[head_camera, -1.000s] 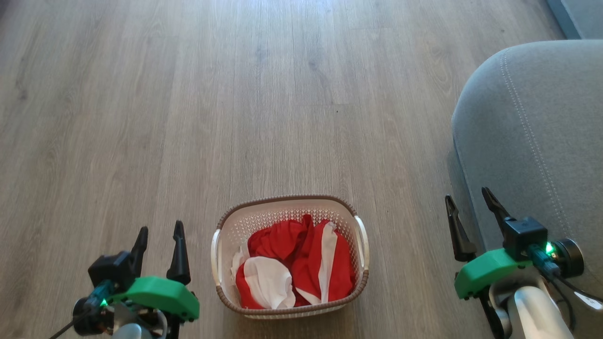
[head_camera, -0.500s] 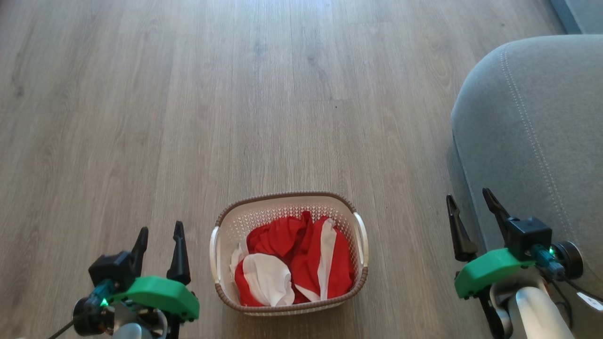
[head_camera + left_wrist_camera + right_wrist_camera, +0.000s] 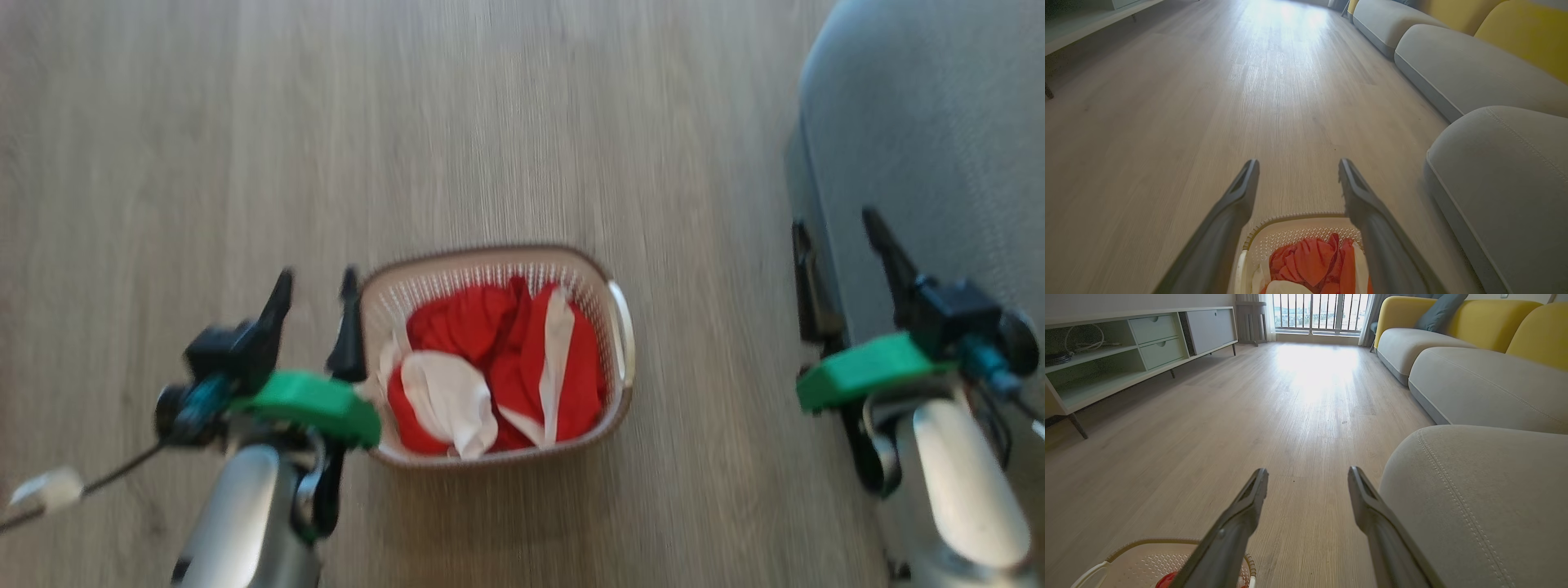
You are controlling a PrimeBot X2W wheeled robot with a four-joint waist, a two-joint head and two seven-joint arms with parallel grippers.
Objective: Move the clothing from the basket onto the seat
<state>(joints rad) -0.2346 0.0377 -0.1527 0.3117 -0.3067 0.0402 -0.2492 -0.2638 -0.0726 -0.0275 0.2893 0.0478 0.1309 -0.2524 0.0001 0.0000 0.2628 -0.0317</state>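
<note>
- The whole head view is blurred and has shifted since half a second ago, so I read most of that as my camera tipping down, not the things moving.
- One real change: my left gripper (image 3: 317, 278) has closed the gap to the basket (image 3: 490, 249). A second ago it sat well apart from the left side; now its inner finger lies against the left rim in the head view, though I cannot tell if it touches.
- In the left wrist view that gripper (image 3: 1298, 161) looks over the far rim of the basket (image 3: 1290, 215), fingers spread wide with nothing between them.
- My right gripper (image 3: 834, 222) is also spread and empty, just beside the edge of the seat (image 3: 939, 122), much as before.
- I judge this as the start of the reach: nothing is picked yet, and all the clothing (image 3: 490, 351) lies bunched inside the basket on the floor (image 3: 245, 122).
- The basket stands upright, open side up, between my arms and near the seat on my right but not touching it.
- Its long axis runs across me, left to right, with a handle at each end, so one short end points at the seat.
- The clothing is a crumpled heap with no clear axis; one white stripe runs roughly from the near rim toward the far rim.
</note>
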